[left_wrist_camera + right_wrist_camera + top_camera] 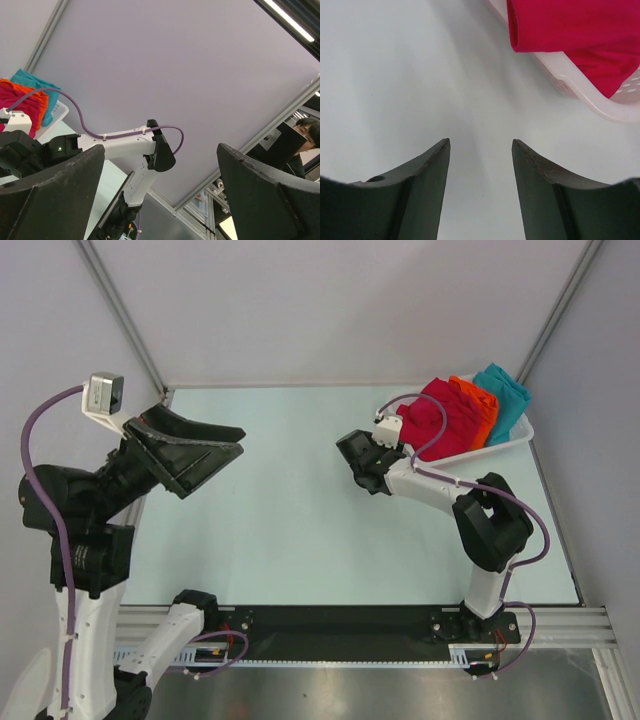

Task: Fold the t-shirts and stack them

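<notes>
Three t-shirts lie heaped in a white basket (512,440) at the table's back right: a crimson red one (440,415), an orange one (478,405) and a teal one (503,395). My right gripper (362,465) hovers over the bare table just left of the basket, open, with nothing between its fingers. In the right wrist view the red t-shirt (570,30) hangs over the basket rim (585,92), ahead and to the right of the gripper (481,142). My left gripper (240,440) is raised at the left, wide open and empty, and stays open in its wrist view (160,150).
The pale green table (290,520) is walled by grey panels on three sides. The right arm (120,145) crosses the left wrist view, with the basket (59,111) and shirts behind it. A black rail (340,625) runs along the near edge.
</notes>
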{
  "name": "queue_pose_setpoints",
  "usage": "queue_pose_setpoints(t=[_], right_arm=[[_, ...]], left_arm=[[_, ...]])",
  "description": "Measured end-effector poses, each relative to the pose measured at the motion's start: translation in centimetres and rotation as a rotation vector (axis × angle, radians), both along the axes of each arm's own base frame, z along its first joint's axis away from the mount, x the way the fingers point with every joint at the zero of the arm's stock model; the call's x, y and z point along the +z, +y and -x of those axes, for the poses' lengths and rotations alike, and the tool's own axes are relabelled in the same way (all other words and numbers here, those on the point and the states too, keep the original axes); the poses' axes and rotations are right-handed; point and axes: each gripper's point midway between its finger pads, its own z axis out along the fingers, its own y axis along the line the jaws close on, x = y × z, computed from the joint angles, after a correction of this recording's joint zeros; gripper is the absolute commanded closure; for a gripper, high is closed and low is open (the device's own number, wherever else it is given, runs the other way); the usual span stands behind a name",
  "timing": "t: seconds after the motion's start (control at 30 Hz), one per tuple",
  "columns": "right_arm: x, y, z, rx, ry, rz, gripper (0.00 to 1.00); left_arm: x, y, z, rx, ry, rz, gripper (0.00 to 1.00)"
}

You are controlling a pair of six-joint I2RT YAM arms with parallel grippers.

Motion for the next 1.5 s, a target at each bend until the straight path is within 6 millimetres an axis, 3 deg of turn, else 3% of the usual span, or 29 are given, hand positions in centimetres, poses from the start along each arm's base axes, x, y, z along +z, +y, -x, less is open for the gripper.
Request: queue_pose_setpoints(t=[0.83, 1.0, 1.2, 1.5], right_arm=[[-0.3, -0.5, 0.4, 0.0, 0.021, 0.038, 0.37], [-0.9, -1.1, 0.1, -0.013, 0.032, 0.044, 0.37], [-2.1, -3.1, -0.9, -0.052, 0.066, 0.049, 0.36], [-3.7, -5.9, -2.9, -0.105, 0.117, -0.002, 0.35]], left_arm=[[-1.2, 0.0, -0.5, 0.016, 0.013, -0.011, 0.0], [-4.0, 0.0, -2.4, 0.053, 0.07, -0.047, 0.01], [-10.3, -0.4, -5.5, 0.072, 0.207, -0.116, 0.0], [-14.9, -0.7, -7.6, 0.078, 0.268, -0.185, 0.0]])
